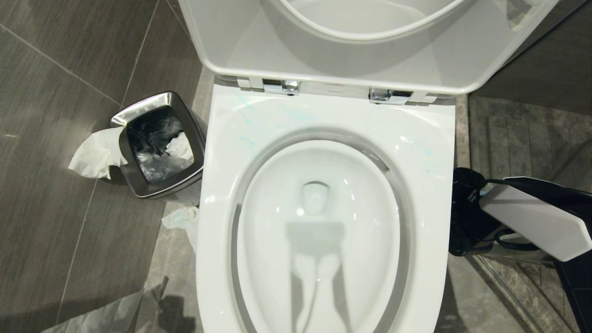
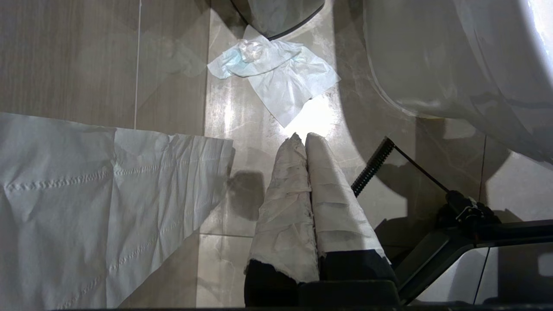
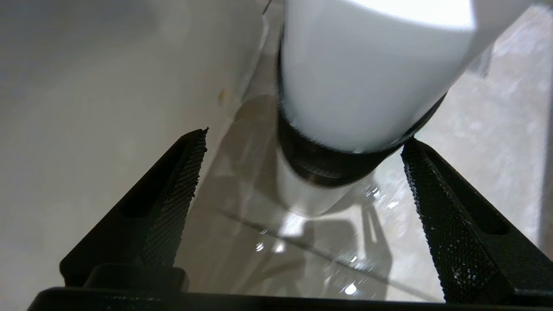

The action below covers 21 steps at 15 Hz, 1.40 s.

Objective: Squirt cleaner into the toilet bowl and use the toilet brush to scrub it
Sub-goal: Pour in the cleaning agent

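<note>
The toilet bowl (image 1: 418, 152) fills the middle of the head view, its seat and lid up. Faint teal streaks of cleaner (image 1: 249, 125) lie on the back left of its rim. I cannot tell whether the toilet brush is in view. My right arm (image 1: 532, 222) is low beside the bowl's right side. The right gripper (image 3: 304, 137) is open, and nothing is between its fingers. Just past the fingertips stands a white round object with a black band (image 3: 363, 86); I cannot tell what it is. My left gripper (image 2: 303, 136) is shut, its fingers wrapped in white, pointing at the floor left of the toilet.
A square steel waste bin (image 1: 159, 143) with tissue hanging over its side stands left of the toilet. Crumpled tissue (image 2: 276, 73) lies on the floor there, and a large paper sheet (image 2: 86, 194) hangs by the wall. The bowl's white outer wall (image 3: 108, 86) is close beside my right gripper.
</note>
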Tool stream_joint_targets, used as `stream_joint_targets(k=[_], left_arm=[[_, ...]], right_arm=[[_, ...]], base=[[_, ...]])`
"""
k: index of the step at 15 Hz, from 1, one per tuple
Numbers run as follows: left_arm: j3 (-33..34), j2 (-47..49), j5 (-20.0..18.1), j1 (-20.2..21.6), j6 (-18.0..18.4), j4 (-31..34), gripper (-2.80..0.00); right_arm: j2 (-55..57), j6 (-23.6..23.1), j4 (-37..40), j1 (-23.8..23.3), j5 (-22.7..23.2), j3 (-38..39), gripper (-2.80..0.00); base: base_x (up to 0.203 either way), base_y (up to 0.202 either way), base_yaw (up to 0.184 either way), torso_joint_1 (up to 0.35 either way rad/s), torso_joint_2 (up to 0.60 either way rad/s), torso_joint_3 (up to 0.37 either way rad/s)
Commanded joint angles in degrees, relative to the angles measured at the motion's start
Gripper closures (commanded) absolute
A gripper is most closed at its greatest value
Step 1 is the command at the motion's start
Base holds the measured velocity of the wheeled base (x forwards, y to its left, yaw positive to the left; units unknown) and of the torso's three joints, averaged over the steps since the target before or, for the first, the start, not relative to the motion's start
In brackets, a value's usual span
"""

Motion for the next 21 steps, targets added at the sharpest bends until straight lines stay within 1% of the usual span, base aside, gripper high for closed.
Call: stream_joint_targets(k=[1, 3, 7, 21], left_arm=[[0.0, 0.1, 0.0, 0.0, 0.0, 0.0, 0.00], [0.0, 0.1, 0.0, 0.0, 0.0, 0.0, 0.00], [0.0, 0.1, 0.0, 0.0, 0.0, 0.0, 0.00], [0.0, 0.1, 0.0, 0.0, 0.0, 0.0, 0.00]], right_arm=[[2.1, -1.0, -0.5, 0.1, 0.1, -2.4, -2.80], [3.6, -2.2, -0.5, 0.1, 0.1, -5.0, -2.80], [5.1, -3.0, -0.5, 0.1, 0.1, -10.2, -2.80], [8.4, -4.9, -0.5, 0.2, 0.2, -20.3, -2.80]], base=[[0.000, 0.000, 0.000, 0.000, 0.00, 0.000], [0.000, 0.000, 0.000, 0.000, 0.00, 0.000], [0.000, 0.000, 0.000, 0.000, 0.00, 0.000], [0.000, 0.000, 0.000, 0.000, 0.00, 0.000]])
